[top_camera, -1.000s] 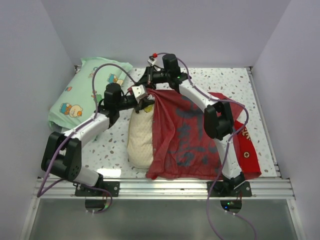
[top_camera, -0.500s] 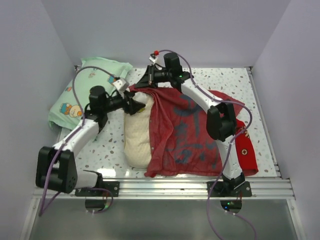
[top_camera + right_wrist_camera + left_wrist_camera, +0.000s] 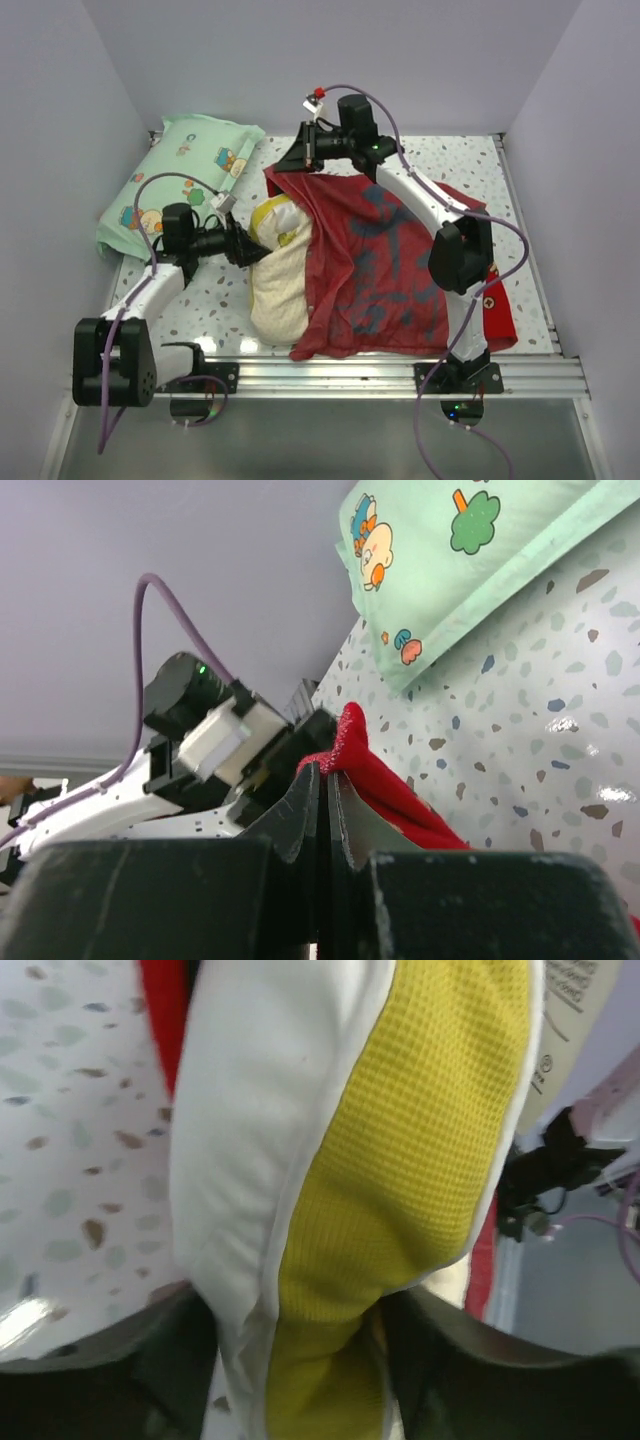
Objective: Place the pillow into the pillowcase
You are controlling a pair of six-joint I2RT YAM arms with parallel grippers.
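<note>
Speckled tabletop (image 3: pixel 200 300), pale violet walls (image 3: pixel 330 60) on three sides, metal rail (image 3: pixel 330 375) along near edge. Found pillow (image 3: pixel 272 290) lying lengthwise just behind rail, left of centre. Saw only its left strip and far end. Rest was covered by pillowcase (image 3: pixel 380 270), grey-marked red side up, draped from pillow out to right, one corner spilling toward right edge. Could not tell whether pillow sat inside pillowcase or merely under it.

Logged left gripper (image 3: pixel 245 247) at pillow's far left corner, arm stretched low across tabletop. Confirmed on left wrist view: dark fingers (image 3: pixel 175 1370) either side of yellow waffle fabric and white panel, jaws still closing on pillow (image 3: pixel 400 1160), thin red strip of pillowcase (image 3: pixel 160 1000) behind.

Placed right gripper (image 3: pixel 288 165) farther back and raised, arm arched over pillowcase. Confirmed on right wrist view: right gripper (image 3: pixel 325 780) had jaws pressed together, pinching a bunched red corner of pillowcase (image 3: pixel 350 745) above tabletop (image 3: pixel 520 740).

Spotted mint-green cartoon pillow (image 3: pixel 180 180) in far left corner against wall, apart from both grippers; same one seen past red corner on right wrist view (image 3: pixel 470 570).
</note>
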